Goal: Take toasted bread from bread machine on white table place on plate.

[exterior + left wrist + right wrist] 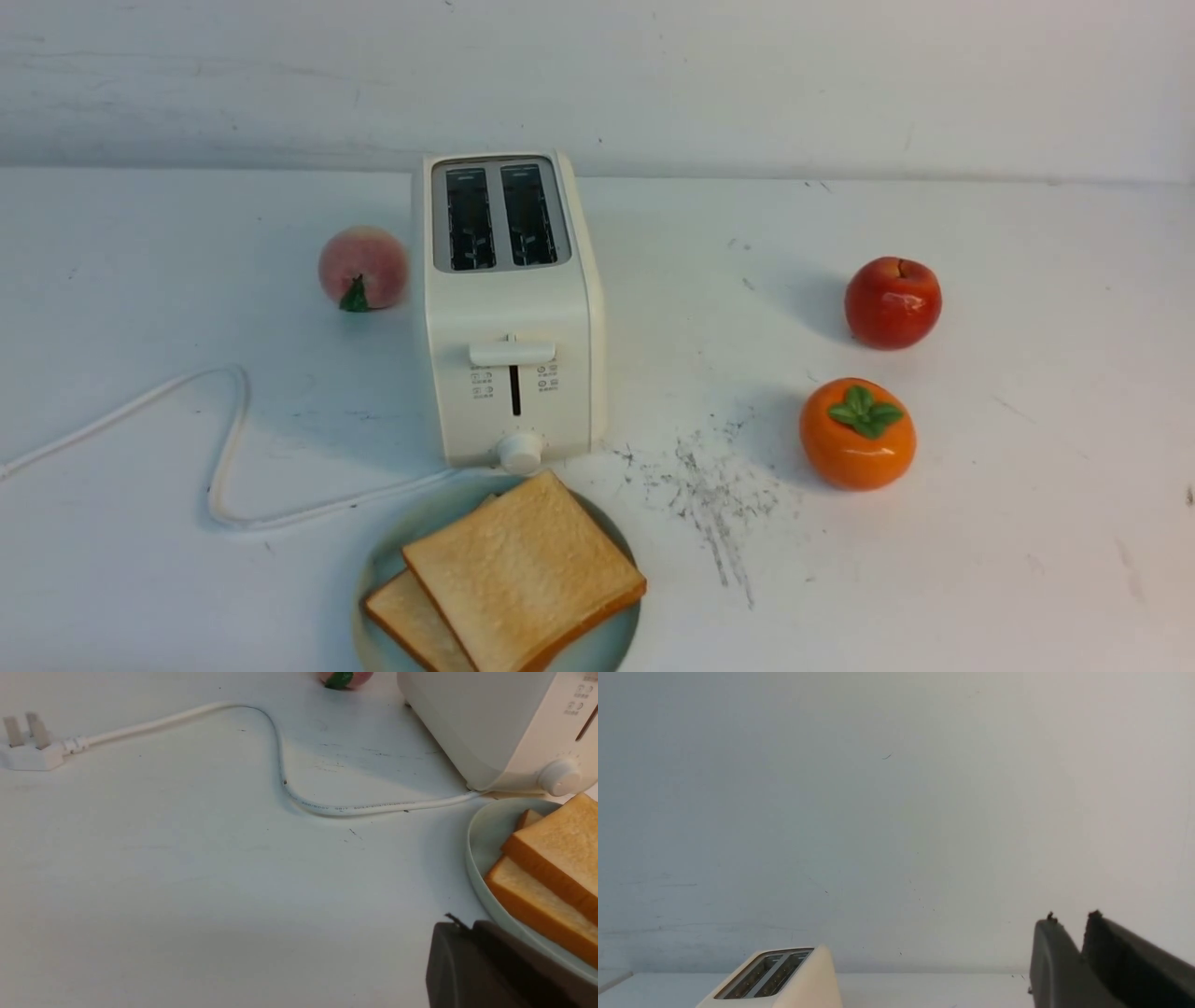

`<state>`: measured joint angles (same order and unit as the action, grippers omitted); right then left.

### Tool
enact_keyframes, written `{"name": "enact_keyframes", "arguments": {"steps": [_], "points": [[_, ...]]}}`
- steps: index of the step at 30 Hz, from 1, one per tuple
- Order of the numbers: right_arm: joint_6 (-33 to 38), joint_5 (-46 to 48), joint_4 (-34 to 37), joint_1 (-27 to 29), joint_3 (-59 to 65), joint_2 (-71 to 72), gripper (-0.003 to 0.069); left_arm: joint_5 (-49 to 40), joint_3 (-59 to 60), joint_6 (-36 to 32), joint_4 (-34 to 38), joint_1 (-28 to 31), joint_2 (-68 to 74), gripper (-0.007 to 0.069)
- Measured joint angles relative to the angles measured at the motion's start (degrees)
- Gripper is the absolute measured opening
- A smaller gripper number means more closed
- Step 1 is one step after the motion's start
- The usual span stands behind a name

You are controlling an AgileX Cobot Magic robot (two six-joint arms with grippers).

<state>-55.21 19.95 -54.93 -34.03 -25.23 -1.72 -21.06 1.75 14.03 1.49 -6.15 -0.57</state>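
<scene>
While neither arm shows in the front view: both slots of the bread machine (509, 308) empty, two slices of toasted bread (523, 574) stacked on the plate (383, 565) just in front of its knob, on the white table (980, 560); peach (363, 268) beside the machine's left, apple (892, 302) and persimmon (857, 433) well off to its right.

From the left wrist: left gripper (467, 933) low over the table, fingers pressed together, holding nothing, tips just beside the plate's rim (476, 849) and the lower slice (528, 905); cord (280, 765) and plug (28, 749) nearby.

From the right wrist: right gripper (1069, 926) raised, facing the wall, narrowly parted, nothing between; machine top (784, 980) well apart.
</scene>
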Motion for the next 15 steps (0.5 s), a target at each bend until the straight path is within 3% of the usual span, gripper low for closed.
{"name": "enact_keyframes", "arguments": {"steps": [3,7,9,12,15], "points": [[2.09,-7.05,3.26,0.00,0.08,0.00,0.0108,0.00,0.00,0.00,0.00,0.00,0.00,0.0031],[12.38,-17.03,12.27,0.00,0.87,0.00,0.0111,-0.01,0.00,0.00,0.00,0.00,0.00,0.0036],[23.54,-23.12,25.09,0.00,2.08,0.00,0.0115,-0.01,0.00,0.00,0.00,0.00,0.00,0.0038],[34.90,-24.85,38.45,0.00,3.91,0.00,0.0119,-0.01,0.00,0.00,0.00,0.00,0.00,0.0038],[41.16,-24.53,44.87,0.00,5.31,0.00,0.0122,-0.01,0.00,0.00,0.00,0.00,0.00,0.0038]]}}
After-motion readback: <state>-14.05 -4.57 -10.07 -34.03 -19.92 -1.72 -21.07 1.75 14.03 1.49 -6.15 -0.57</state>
